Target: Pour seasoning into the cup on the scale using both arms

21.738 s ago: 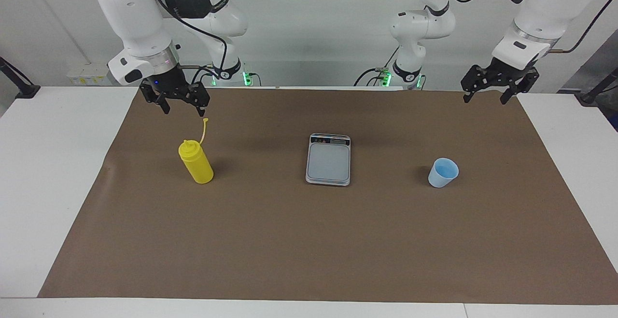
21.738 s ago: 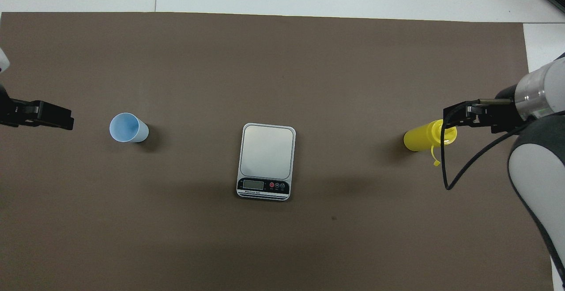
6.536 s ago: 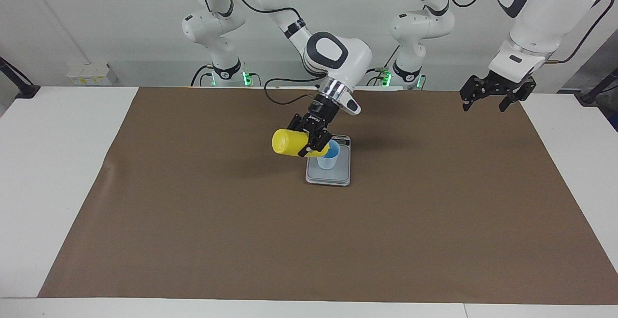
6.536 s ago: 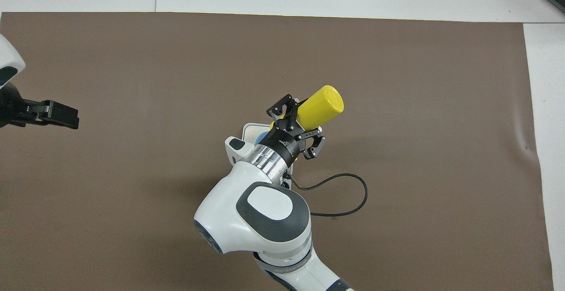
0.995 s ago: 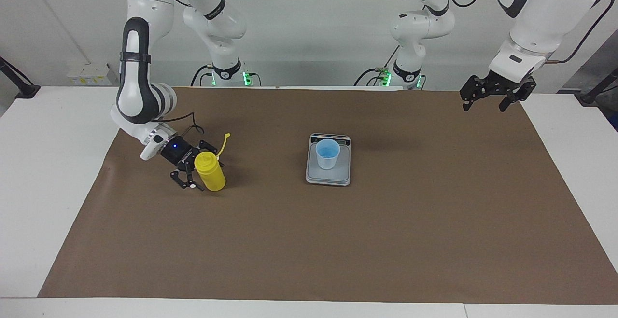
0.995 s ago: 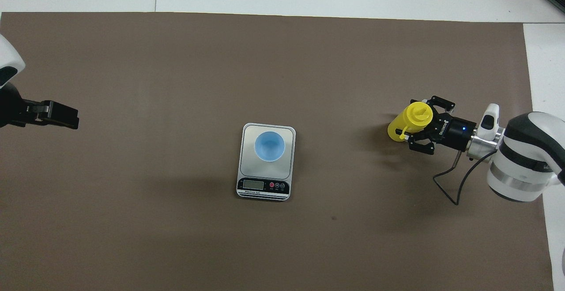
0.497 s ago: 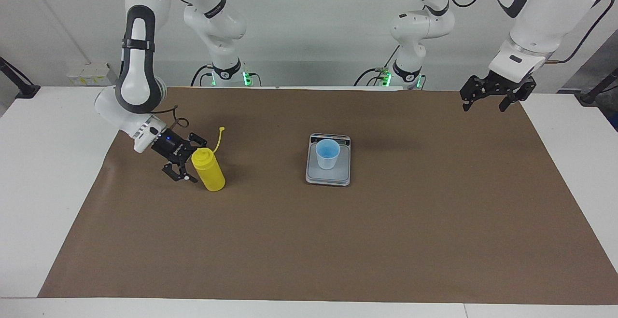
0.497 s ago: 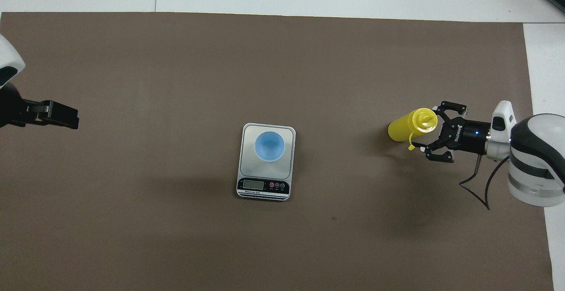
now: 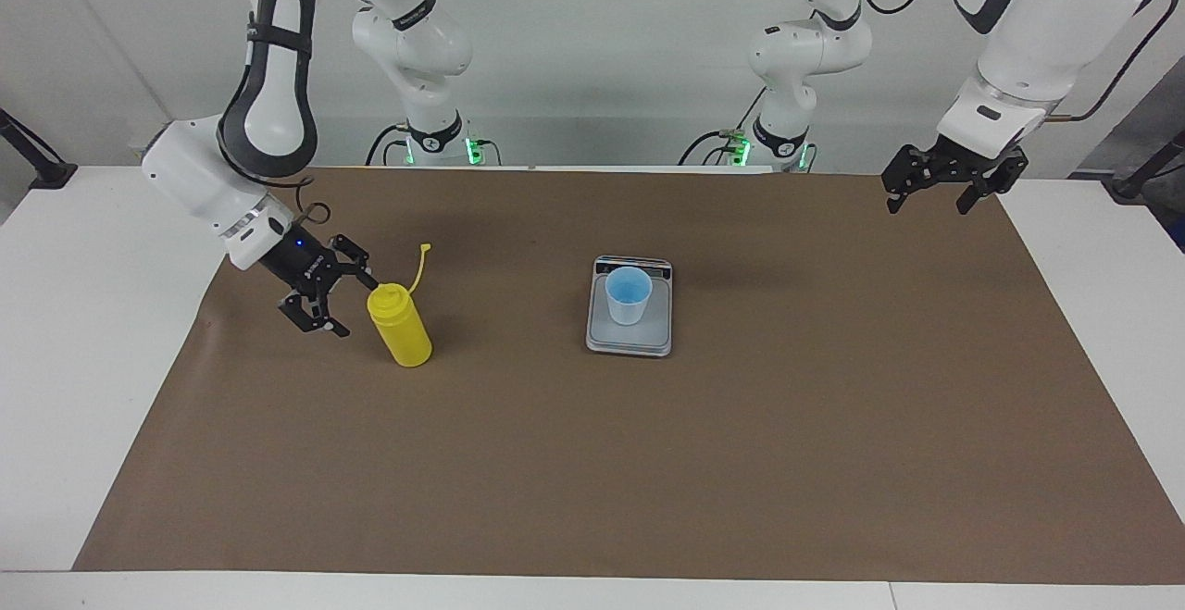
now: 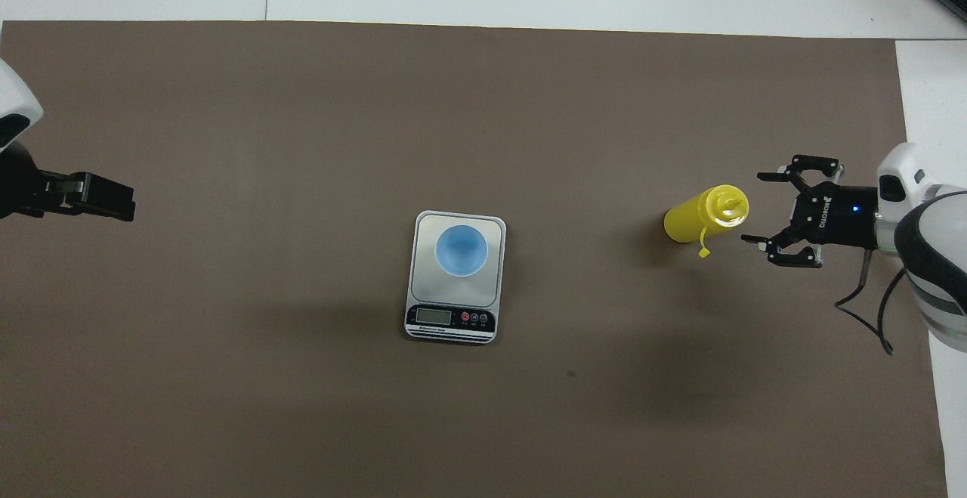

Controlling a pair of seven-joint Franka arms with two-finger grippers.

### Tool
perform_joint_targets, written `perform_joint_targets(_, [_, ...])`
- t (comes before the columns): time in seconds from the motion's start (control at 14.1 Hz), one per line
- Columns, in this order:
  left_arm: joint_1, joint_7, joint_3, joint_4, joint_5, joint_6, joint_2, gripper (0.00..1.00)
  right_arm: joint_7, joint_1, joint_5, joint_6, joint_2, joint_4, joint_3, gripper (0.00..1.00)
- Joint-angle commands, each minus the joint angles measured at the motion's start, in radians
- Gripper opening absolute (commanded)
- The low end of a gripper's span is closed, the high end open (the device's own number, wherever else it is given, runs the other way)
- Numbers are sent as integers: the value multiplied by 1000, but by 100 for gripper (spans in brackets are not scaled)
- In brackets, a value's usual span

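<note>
Yellow plastic marks the seasoning bottle [image 9: 400, 325], which stands upright on the brown paper mat [image 9: 592, 462] at the middle left of the facing view, its thin cap strap [image 9: 418, 266] sticking up beside the nozzle. The right gripper [image 9: 339, 297] sits low just beside the bottle's top, toward the right arm's end of the table, with its fingers spread apart and holding nothing; one fingertip is very close to the nozzle, and whether it touches cannot be told. In the overhead view a gap shows between this gripper [image 10: 755, 208] and the bottle [image 10: 702, 215] at the middle right of the frame. At the centre of both views the pale blue cup [image 9: 629, 295] stands upright on the grey plate of the scale [image 9: 629, 343], well apart from the bottle, with only bare mat between them. The left gripper [image 9: 929, 201] hangs at the upper right of the facing view, over the mat's edge, its fingers apart and empty, while that arm waits. White tabletop [image 9: 93, 332] frames the mat.
</note>
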Motion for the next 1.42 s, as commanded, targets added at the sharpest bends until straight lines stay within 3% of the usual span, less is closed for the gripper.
perform_joint_targets(0.0, [5,8,2,-24,-12,-6,-24,100,98,6,-44,-6,-29,7,3,100])
perform_joint_targets(0.21, [5,8,4,-24,-12,-6,-24,100,218,12,-118,-15,-37,74,10,100])
perform_joint_targets(0.71, [5,8,2,-24,-12,-6,-24,100,906,168,-414,-74,-127,120,14,100])
perform_joint_targets(1.07, [3,8,2,-24,-12,-6,-24,100,1409,262,-612,-199,-117,264,16,100])
perform_joint_targets(1.35, [5,8,2,-24,-12,-9,-24,100,1700,309,-734,-340,-77,414,16,100])
